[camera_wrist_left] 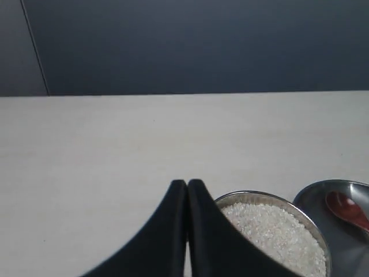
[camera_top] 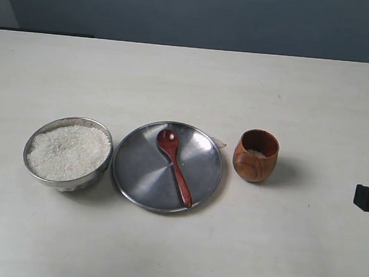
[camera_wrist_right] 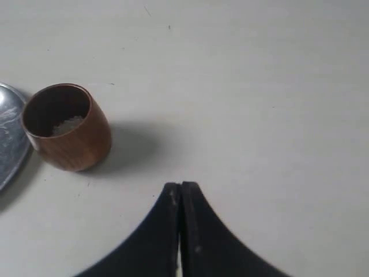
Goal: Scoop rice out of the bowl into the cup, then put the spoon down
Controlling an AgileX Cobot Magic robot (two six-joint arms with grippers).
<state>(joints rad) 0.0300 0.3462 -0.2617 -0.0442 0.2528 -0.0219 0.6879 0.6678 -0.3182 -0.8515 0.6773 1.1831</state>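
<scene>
Both of your tools are empty. The left tool (camera_wrist_left: 187, 187) has its fingers pressed together and hangs high, well back from the bowl (camera_top: 70, 120). The right tool (camera_wrist_right: 180, 187) is likewise pinched shut on nothing, out past the cup (camera_top: 255, 157) at the 3 o'clock edge of the table (camera_top: 188, 82).

The spoon (camera_top: 175, 166) lies flat on the steel plate (camera_top: 138, 167), head toward 11 o'clock and handle running down to 5 o'clock, its end near the plate's rim. The bowl sits touching or just off the plate at 9 o'clock, and the cup stands just beside it at 3 o'clock. The rice (camera_top: 68, 150) fills the bowl nearly to the rim, and a few grains show in the bottom of the cup.

Watch the pickup first: the handle is slim and rests on slick metal, so a tool that closes off-centre will likely skid it away or drag the plate into the bowl. With the bowl so full, a deep dig would probably push grains over the rim. The cup's mouth is small and its body rounded and light, so a loaded spoon tipped early spills on the plate, and a bump from the spoon or your tool could knock the cup over
</scene>
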